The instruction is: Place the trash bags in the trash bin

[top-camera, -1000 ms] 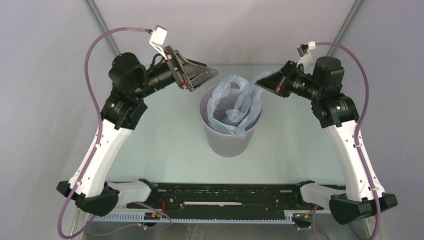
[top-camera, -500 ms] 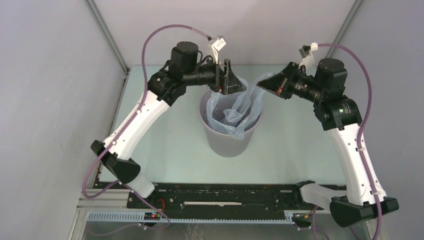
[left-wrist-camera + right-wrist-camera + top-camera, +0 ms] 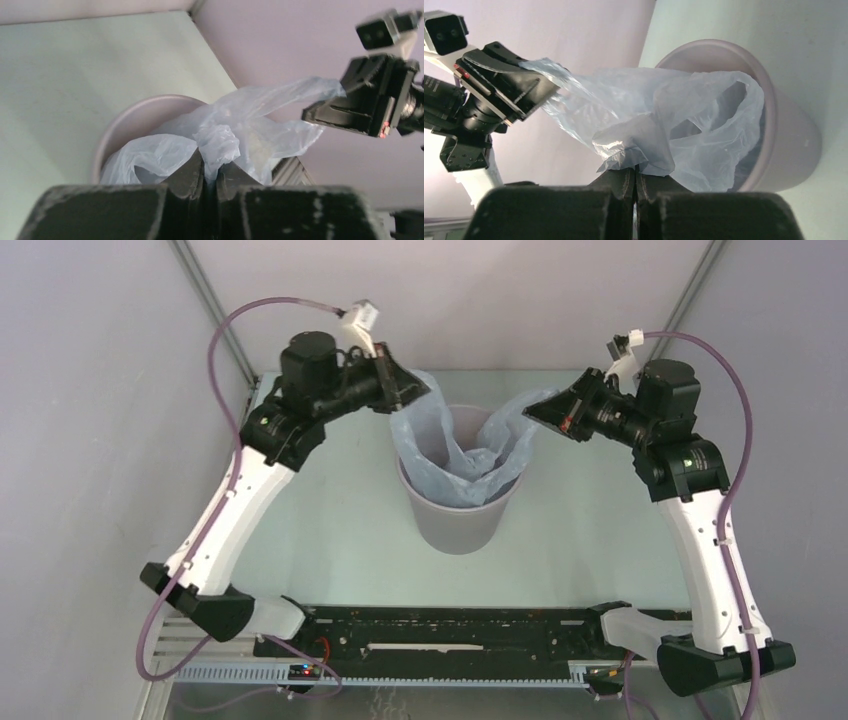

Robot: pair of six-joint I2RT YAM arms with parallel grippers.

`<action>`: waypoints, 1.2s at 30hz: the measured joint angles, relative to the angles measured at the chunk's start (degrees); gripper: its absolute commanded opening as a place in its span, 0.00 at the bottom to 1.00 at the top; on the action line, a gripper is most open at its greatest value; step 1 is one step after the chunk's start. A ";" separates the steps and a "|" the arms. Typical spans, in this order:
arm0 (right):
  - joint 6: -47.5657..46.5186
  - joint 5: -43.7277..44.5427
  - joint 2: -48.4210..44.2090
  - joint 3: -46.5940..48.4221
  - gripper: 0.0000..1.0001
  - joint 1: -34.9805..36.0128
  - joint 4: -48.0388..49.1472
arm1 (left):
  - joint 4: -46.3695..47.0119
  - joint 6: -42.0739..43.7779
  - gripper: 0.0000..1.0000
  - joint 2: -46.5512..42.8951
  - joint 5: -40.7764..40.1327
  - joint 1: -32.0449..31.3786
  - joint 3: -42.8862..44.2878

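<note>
The grey round trash bin [image 3: 455, 525] stands upright mid-table. A pale blue translucent trash bag [image 3: 462, 455] hangs into it, its mouth stretched wide above the rim. My left gripper [image 3: 418, 395] is shut on the bag's left edge, just above and left of the rim. My right gripper [image 3: 532, 412] is shut on the right edge, above the rim's right side. In the left wrist view, film [image 3: 235, 135] is bunched between the shut fingertips [image 3: 210, 162] over the bin [image 3: 120, 125]. In the right wrist view, the tips [image 3: 635, 172] pinch a fold of bag [image 3: 684, 115] beside the bin [image 3: 794, 140].
The pale green table [image 3: 330, 510] is walled by grey panels on the left, back and right. A black rail with cables [image 3: 450, 640] runs along the near edge between the arm bases. Purple cables loop above both wrists.
My left arm swung in over the bin, shut on the bag's left edge and drew it leftward, spreading the mouth. My right gripper kept its hold and shifted slightly right.
</note>
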 measured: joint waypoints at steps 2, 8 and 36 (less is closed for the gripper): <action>-1.33 0.63 -0.28 0.00 0.00 -1.09 -1.20 | 1.99 -2.40 0.05 -2.32 -1.03 2.78 -2.82; -8.13 4.92 -0.94 0.00 0.00 -3.56 -6.64 | 6.51 -11.17 0.00 -4.59 -1.38 11.02 -10.88; -28.81 14.62 4.52 4.81 0.83 0.46 -21.42 | 13.66 -20.65 0.19 -5.75 6.08 15.72 -25.38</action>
